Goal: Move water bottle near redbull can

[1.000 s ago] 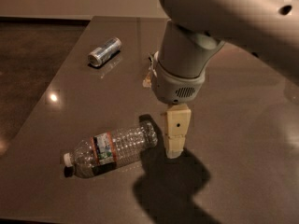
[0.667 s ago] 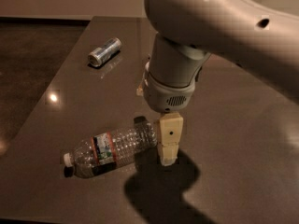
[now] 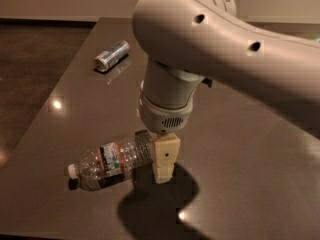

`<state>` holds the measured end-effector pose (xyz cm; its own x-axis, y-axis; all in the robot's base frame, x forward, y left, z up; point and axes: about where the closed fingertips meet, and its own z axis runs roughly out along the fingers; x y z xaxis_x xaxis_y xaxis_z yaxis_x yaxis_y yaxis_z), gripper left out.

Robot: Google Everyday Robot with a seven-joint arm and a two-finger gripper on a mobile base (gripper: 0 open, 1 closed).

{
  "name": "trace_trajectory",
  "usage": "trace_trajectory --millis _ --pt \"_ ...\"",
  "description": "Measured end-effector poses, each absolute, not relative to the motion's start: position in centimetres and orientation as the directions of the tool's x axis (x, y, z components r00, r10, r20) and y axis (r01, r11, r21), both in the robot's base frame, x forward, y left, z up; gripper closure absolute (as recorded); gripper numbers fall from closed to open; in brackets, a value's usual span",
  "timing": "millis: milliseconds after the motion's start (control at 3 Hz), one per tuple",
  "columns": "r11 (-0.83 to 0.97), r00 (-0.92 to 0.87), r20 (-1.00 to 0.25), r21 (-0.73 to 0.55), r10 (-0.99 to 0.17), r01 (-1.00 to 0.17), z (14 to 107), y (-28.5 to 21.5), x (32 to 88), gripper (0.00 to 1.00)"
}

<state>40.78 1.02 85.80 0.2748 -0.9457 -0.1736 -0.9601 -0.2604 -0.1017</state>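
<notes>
While the water bottle (image 3: 112,160) has kept its place over the last second, the arm has swung left and nearer, bringing the gripper (image 3: 163,171) from just right of the bottle's base to right against it. It now hangs straight down at the right, ribbed end of the bottle and overlaps that end in this view. Whether it is clenched, released or already grasping the bottle I cannot tell, since only its near side shows.

The bottle lies on its side near the front of the table (image 3: 75,114), with its white cap pointing left and a little toward us. The redbull can (image 3: 111,55) also lies on its side, far back on the left and well apart from the bottle.

Judging from this, the approach is about finished and the grasp is the step in hand. None of the carrying has been done yet. The bottle must travel away and slightly left to end up beside the can.
</notes>
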Motion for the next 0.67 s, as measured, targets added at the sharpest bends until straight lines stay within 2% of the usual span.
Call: trace_trajectory --millis 667 --pt "-0.256 0.271 -0.154 -0.110 -0.950 -0.960 86.12 2.07 40.48 0.61"
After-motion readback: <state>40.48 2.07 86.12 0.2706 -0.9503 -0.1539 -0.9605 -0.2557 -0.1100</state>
